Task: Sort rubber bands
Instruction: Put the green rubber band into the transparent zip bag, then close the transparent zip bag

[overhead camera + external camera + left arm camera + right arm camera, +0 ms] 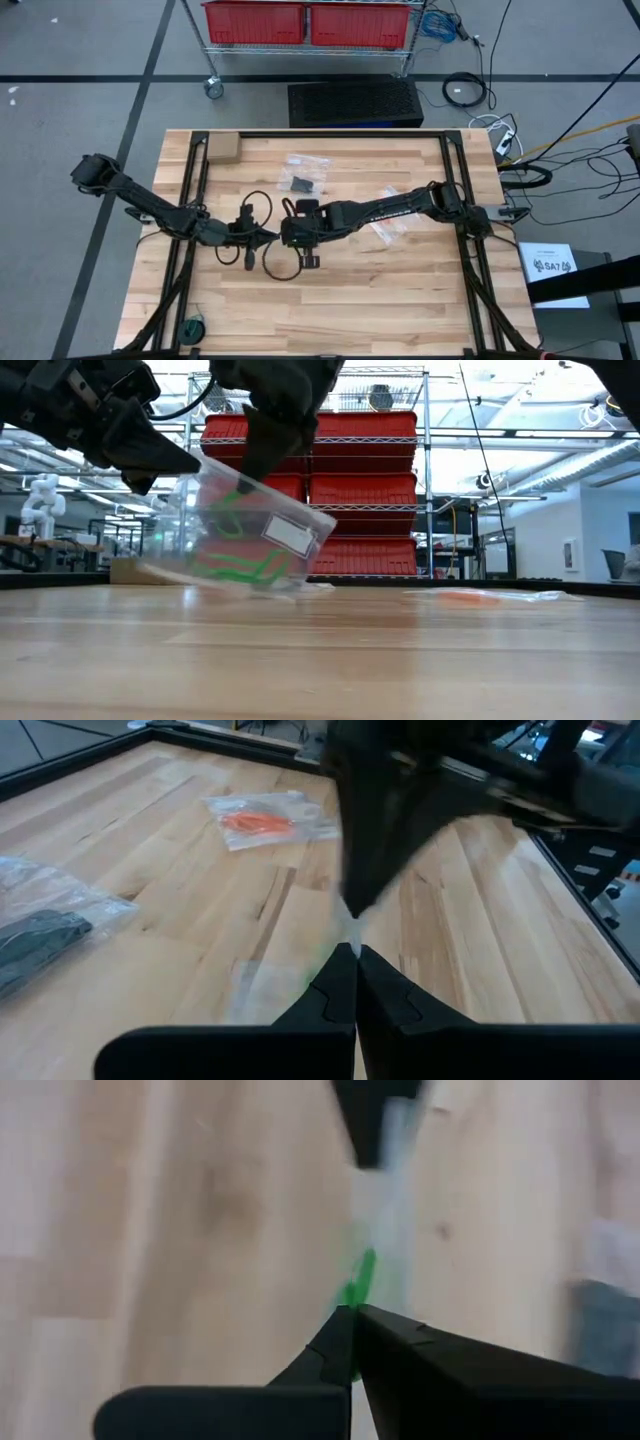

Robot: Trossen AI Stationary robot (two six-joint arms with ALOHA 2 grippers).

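Note:
A clear zip bag [245, 530] with green rubber bands [235, 565] and a white label stands tilted at the table's middle. My left gripper [268, 238] and my right gripper [288, 236] meet at its top, fingertip to fingertip, and both are shut on it. In the left wrist view, my left gripper [352, 958] faces the right gripper's fingers [370, 870], which point down. In the right wrist view, my right gripper [350, 1318] has green bands [362, 1275] just beyond its tips. A bag of orange-red bands [258, 822] and a bag of black bands [40, 935] lie flat on the table. My left gripper pinches the bag's upper edge at its left corner [195, 468] between both fingers, slanting down from the table's left. The bag hangs tilted below the fingers, its lower end [240, 585] on the table. My right gripper pinches the same upper edge farther right [252, 478], with clear plastic [385, 1230] just beyond its tips. It comes from above, pointing down.
The black-band bag [303, 175] lies toward the far edge and the orange-band bag [388, 222] lies under the right arm. A small brown box [222, 150] sits at the far left. Black cables [270, 262] loop just near of the grippers. A green roll [193, 328] sits at the near left corner.

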